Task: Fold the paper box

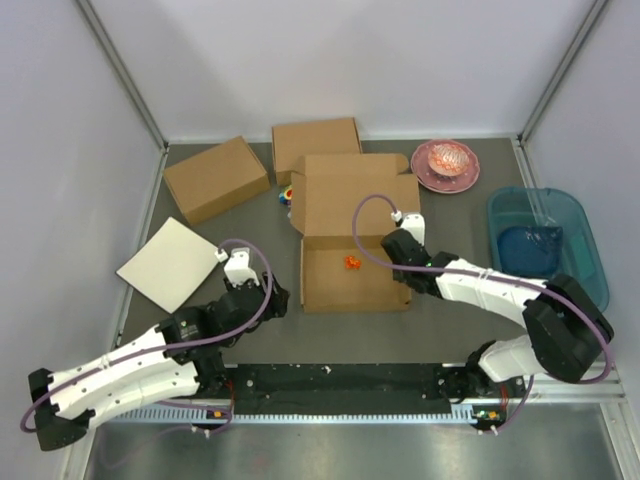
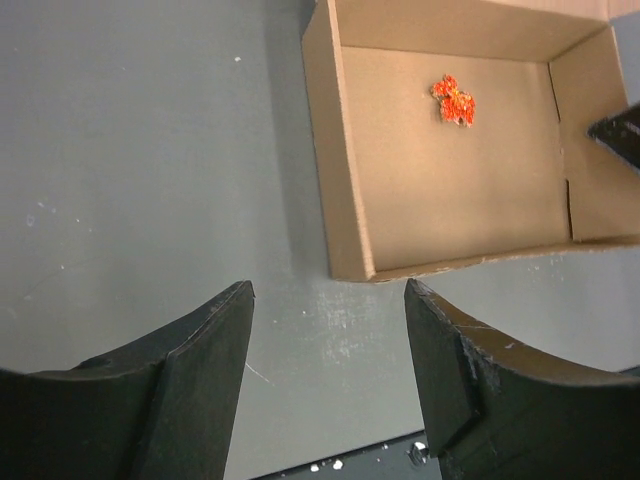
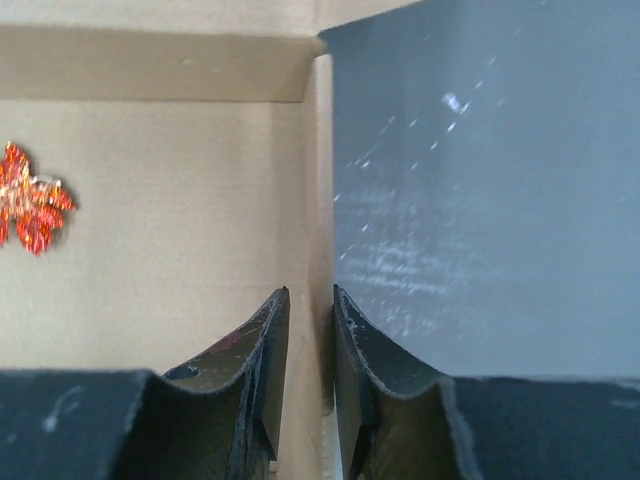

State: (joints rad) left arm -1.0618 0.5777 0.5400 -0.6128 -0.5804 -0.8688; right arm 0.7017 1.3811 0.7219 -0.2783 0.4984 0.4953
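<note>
The paper box [image 1: 340, 285] lies mid-table as an open brown tray with its lid [image 1: 355, 200] folded back flat behind it. A small orange piece [image 1: 352, 263] rests on its floor. My right gripper [image 1: 404, 264] straddles the tray's right wall. In the right wrist view its fingers [image 3: 310, 292] stand close on either side of that wall [image 3: 320, 200], pinching it. My left gripper [image 1: 272, 296] hovers left of the tray's near-left corner. In the left wrist view it is open [image 2: 330, 290] over bare table, with the box corner [image 2: 350, 265] just ahead.
Two formed brown boxes [image 1: 215, 178] [image 1: 316, 143] stand at the back left. An off-white board [image 1: 172, 263] lies at the left, and a small colourful item [image 1: 286, 195] sits by the lid. A pink plate [image 1: 446, 165] and a blue bin [image 1: 545, 240] are at the right.
</note>
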